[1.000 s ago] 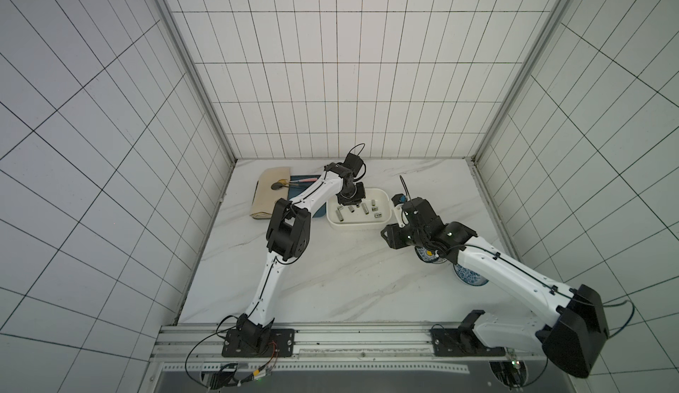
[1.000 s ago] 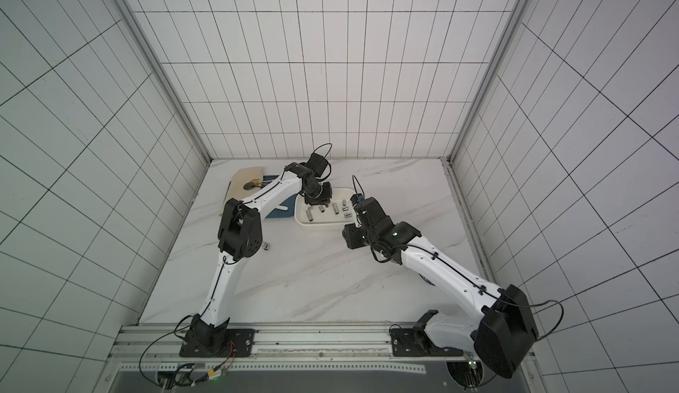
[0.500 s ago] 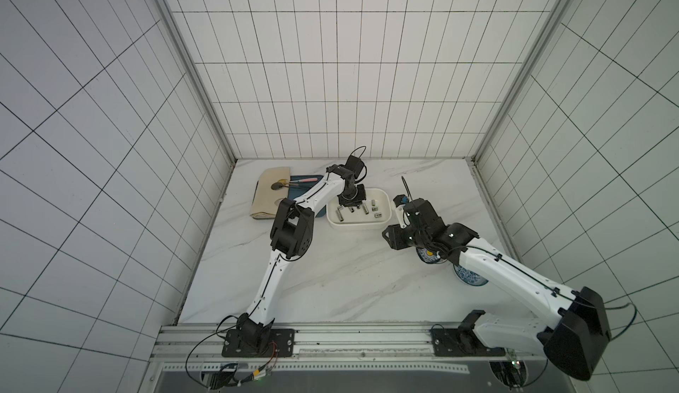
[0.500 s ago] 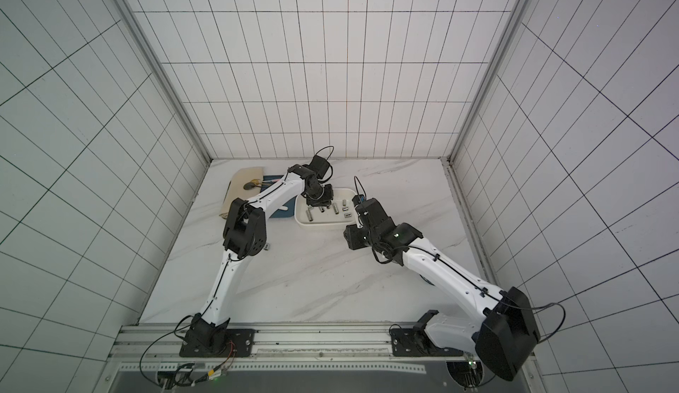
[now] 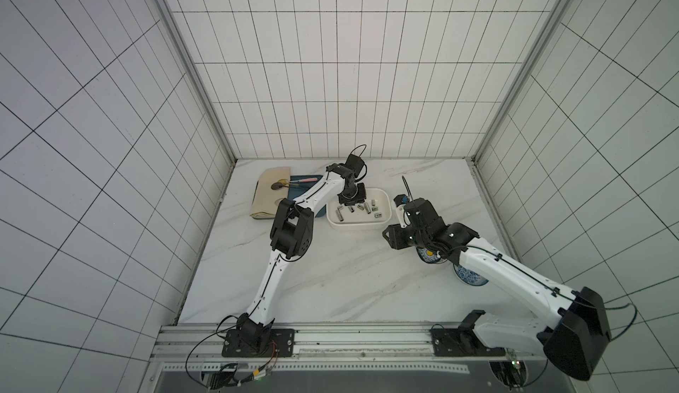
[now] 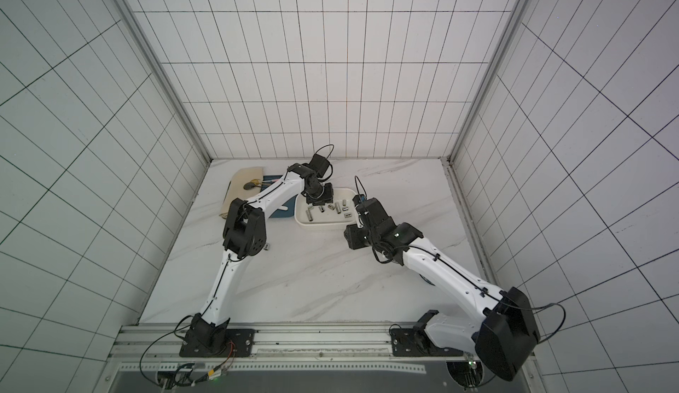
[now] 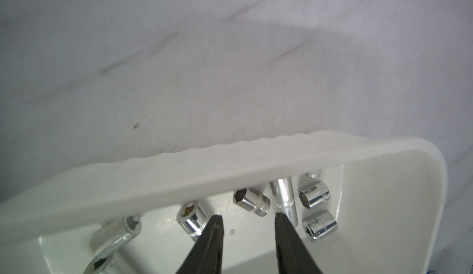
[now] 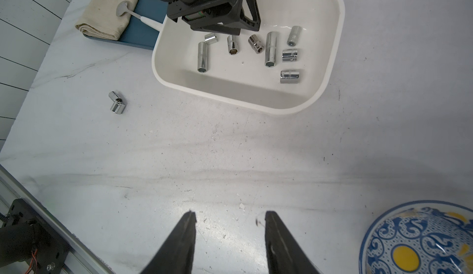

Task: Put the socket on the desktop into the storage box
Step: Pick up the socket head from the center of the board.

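The white storage box [image 8: 230,98] is holding eight chrome sockets [image 8: 271,48], all lying on their sides on its floor. Two of them are long and the others are short. To the left of it, a dark-blue tray [image 8: 143,33] is carrying a folded beige cloth [image 8: 107,11] with a small spoon [image 8: 122,7] on top. A blue-patterned plate [image 8: 419,239] is sitting near the right gripper [image 8: 229,217].

Two more sockets on the desktop [image 8: 116,103] are touching each other. They are lying apart from the box on the marble desktop [image 8: 230,152], close to the elbow of the left arm.

The left gripper [image 7: 248,221] is hanging inside the box with its fingers parted a little and nothing between them. The right gripper is hovering over the bare desktop, fingers moderately apart and empty.

Compared with a second ago, the left gripper has shifted slightly to the right. The right arm is staying almost where it was.
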`<state>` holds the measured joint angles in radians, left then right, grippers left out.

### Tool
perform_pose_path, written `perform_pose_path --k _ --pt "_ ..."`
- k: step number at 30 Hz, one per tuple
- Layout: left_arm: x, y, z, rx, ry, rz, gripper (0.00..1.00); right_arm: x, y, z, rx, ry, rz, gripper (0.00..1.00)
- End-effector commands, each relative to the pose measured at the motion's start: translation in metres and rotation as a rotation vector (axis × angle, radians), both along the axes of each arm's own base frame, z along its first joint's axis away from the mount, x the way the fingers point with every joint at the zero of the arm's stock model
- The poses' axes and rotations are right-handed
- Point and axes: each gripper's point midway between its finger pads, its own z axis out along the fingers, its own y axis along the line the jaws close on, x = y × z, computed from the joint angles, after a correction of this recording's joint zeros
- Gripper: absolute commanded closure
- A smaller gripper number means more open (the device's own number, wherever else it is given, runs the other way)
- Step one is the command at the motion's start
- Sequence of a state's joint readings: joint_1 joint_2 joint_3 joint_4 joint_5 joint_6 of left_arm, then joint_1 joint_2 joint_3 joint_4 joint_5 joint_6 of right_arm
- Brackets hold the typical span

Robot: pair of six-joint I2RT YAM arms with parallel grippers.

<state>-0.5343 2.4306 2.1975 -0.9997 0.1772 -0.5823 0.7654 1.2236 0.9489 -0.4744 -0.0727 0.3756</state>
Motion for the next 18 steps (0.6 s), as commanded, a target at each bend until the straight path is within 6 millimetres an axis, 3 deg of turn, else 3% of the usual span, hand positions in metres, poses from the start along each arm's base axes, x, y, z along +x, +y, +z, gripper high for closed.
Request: perform_pose_path --k 1,9,18 --pt "-0.001 0.002 0.036 -0.015 -0.067 -0.011 0.62 -0.003 -0.001 -0.001 -0.001 0.017 0.01 0.52" --pt "-0.019 0.021 0.059 -0.02 -0.097 0.002 0.57 -0.009 0.016 0.01 0.053 0.027 0.106 0.52" --pt "-0.045 0.063 0.069 -0.026 -0.094 0.056 0.53 -0.018 0.048 0.017 0.093 0.038 0.232 0.51"
